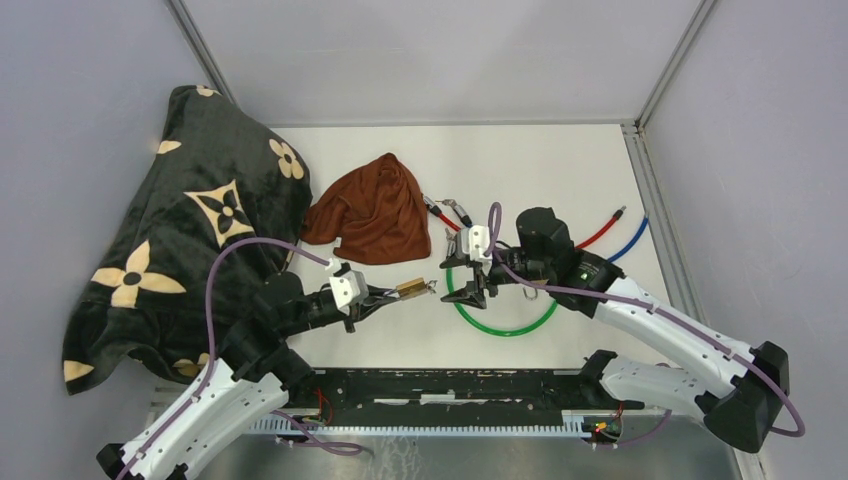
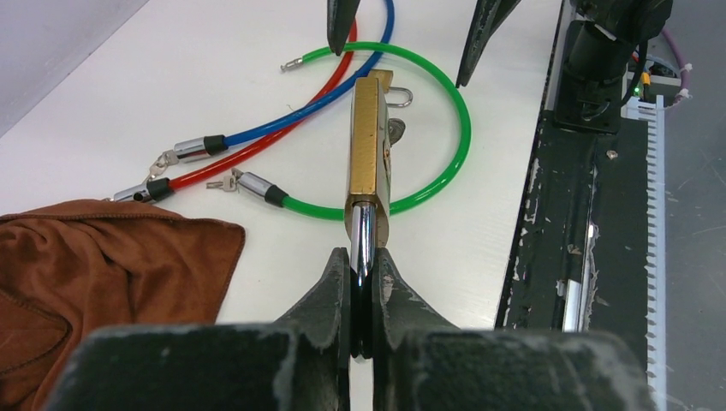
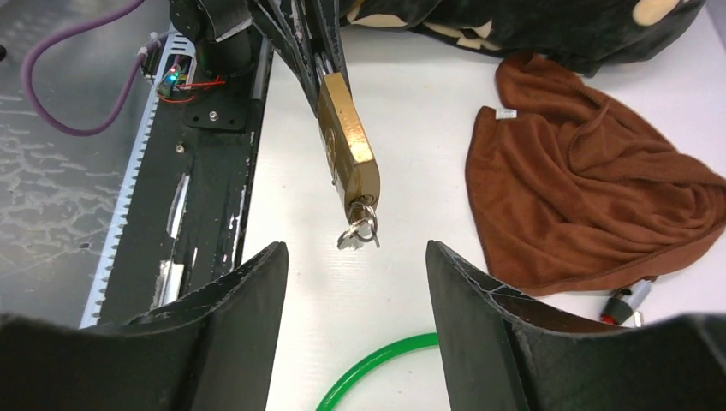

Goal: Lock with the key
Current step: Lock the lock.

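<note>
My left gripper (image 1: 385, 296) is shut on the steel shackle (image 2: 363, 235) of a brass padlock (image 1: 410, 288) and holds it above the table, its body pointing right. The padlock also shows in the left wrist view (image 2: 370, 145) and the right wrist view (image 3: 348, 145). A key on a small ring (image 3: 360, 229) sits in the lock's far end, also seen from the left wrist (image 2: 396, 98). My right gripper (image 1: 467, 287) is open and empty, a little to the right of the key, its jaws facing it (image 3: 355, 265).
A green cable loop (image 1: 505, 325) lies under the right gripper. Red (image 1: 600, 232) and blue (image 1: 632, 238) cables lie at the right. A brown cloth (image 1: 375, 212) lies behind the padlock. A black patterned blanket (image 1: 190, 220) covers the left side.
</note>
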Controlling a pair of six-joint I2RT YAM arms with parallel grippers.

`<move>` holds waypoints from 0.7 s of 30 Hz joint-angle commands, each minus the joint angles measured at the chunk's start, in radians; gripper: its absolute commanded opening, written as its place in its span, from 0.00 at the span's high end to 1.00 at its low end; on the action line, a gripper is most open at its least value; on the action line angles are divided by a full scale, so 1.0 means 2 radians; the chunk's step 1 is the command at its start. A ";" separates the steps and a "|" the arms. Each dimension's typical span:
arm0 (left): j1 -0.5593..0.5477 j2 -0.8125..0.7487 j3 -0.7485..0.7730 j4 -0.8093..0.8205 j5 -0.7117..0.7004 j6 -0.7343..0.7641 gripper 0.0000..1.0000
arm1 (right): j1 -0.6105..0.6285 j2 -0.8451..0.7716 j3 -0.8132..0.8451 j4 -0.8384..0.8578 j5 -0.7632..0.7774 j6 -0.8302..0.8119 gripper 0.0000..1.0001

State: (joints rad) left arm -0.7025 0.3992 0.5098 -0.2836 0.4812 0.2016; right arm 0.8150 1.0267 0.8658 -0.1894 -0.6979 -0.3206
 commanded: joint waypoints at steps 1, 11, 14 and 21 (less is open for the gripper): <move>0.003 -0.006 0.003 0.057 0.015 -0.002 0.98 | 0.003 0.022 0.042 -0.015 -0.006 0.002 0.36; 0.008 -0.006 0.003 0.072 0.021 -0.024 0.98 | 0.010 0.056 0.052 -0.019 0.002 -0.008 0.52; 0.009 -0.006 0.001 0.074 0.025 -0.034 0.98 | 0.011 0.056 0.048 -0.013 0.001 -0.009 0.58; 0.010 -0.004 0.004 0.082 0.030 -0.044 0.98 | 0.012 0.060 0.042 0.002 0.005 -0.006 0.75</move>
State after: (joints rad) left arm -0.6903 0.4011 0.4961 -0.2817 0.5087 0.1558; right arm 0.8314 1.1442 0.9268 -0.2340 -0.6960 -0.3309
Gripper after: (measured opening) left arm 0.084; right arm 0.275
